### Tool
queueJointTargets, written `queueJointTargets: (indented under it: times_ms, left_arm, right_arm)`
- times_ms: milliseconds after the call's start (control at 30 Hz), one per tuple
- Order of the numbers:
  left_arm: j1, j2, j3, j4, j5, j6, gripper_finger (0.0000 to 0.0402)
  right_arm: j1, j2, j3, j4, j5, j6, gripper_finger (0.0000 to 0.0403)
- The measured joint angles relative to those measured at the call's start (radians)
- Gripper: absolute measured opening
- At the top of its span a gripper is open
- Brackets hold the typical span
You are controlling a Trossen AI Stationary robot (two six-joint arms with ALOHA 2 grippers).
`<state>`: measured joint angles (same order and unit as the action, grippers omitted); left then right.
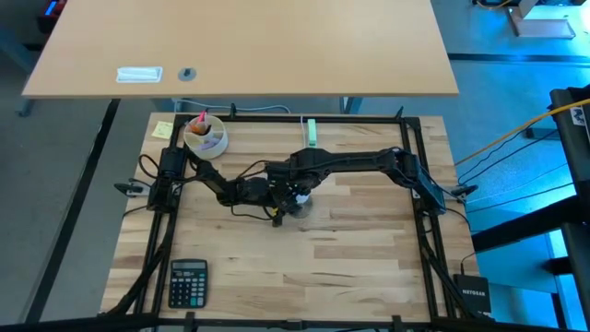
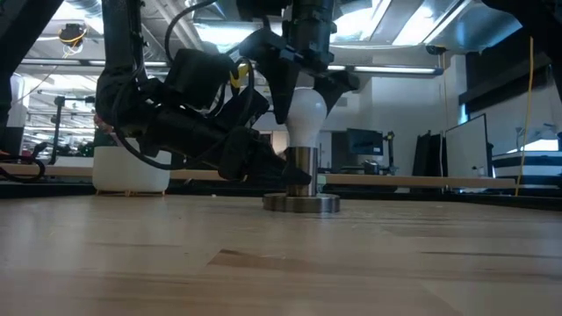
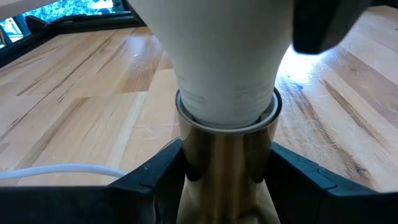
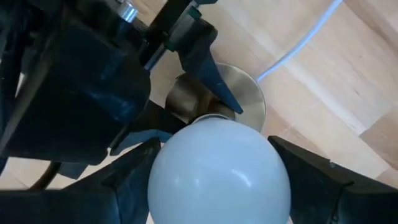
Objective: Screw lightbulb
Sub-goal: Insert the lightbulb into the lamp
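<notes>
The white lightbulb (image 2: 306, 114) stands upright with its narrow end in the brass socket (image 2: 303, 167), whose round flat base (image 2: 301, 204) rests on the middle of the wooden table (image 1: 350, 267). My left gripper (image 3: 225, 168) reaches in low from the table's left and is shut on the socket's stem. My right gripper (image 4: 217, 174) hangs straight down over the bulb (image 4: 219, 171) and is shut on its round top. The bulb's screw base is hidden inside the socket. My left gripper pinches the socket's upright brass stem (image 3: 224, 155) between its two fingers (image 3: 155, 180), just below the rim. It comes nearly level from the table's left. The socket stands upright with its base on the table. My right gripper holds the bulb's wide round top (image 4: 186, 162) between its two fingers (image 4: 134, 174), one on each side. The fingers point down from above. The bulb stands upright, its neck (image 3: 227, 93) seated in the socket's rim.
A thin white cord (image 4: 298, 43) runs from the socket base across the table. A white cup (image 1: 205, 136) with small items stands at the far left, a pale green plug block (image 1: 312, 132) at the far edge, and a calculator (image 1: 188, 281) near the front left.
</notes>
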<state>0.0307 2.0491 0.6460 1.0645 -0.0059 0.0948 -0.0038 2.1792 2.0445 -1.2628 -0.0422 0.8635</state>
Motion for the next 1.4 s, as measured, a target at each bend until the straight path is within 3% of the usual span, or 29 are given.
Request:
queueJointTargets:
  times_ms: [567, 700, 833, 967, 1267, 1400]
  left_arm:
    - [0.000, -0.001, 0.000, 0.002, -0.007, -0.001, 0.0189]
    - [-0.001, 0.000, 0.001, -0.006, -0.010, -0.002, 0.0189]
    - [-0.001, 0.001, 0.001, -0.004, -0.006, -0.006, 0.0189]
    - [0.000, 0.001, 0.001, -0.005, -0.005, -0.006, 0.0189]
    - [0.000, 0.001, 0.001, -0.005, -0.005, 0.007, 0.0189]
    - [0.000, 0.001, 0.001, -0.005, -0.005, 0.008, 0.0189]
  right_arm:
    - [-0.009, 0.005, 0.056, -0.058, -0.003, -0.044, 0.0282]
    - [-0.009, 0.004, 0.050, -0.043, -0.020, -0.126, 0.0310]
    - [-0.009, -0.007, 0.047, -0.052, -0.018, -0.214, 0.0363]
    - [-0.009, -0.003, 0.056, -0.059, -0.012, -0.435, 0.0392]
    - [-0.009, -0.003, 0.074, -0.091, 0.006, -1.111, 0.0356]
    - [-0.009, -0.003, 0.074, -0.087, 0.015, -1.293, 0.0351]
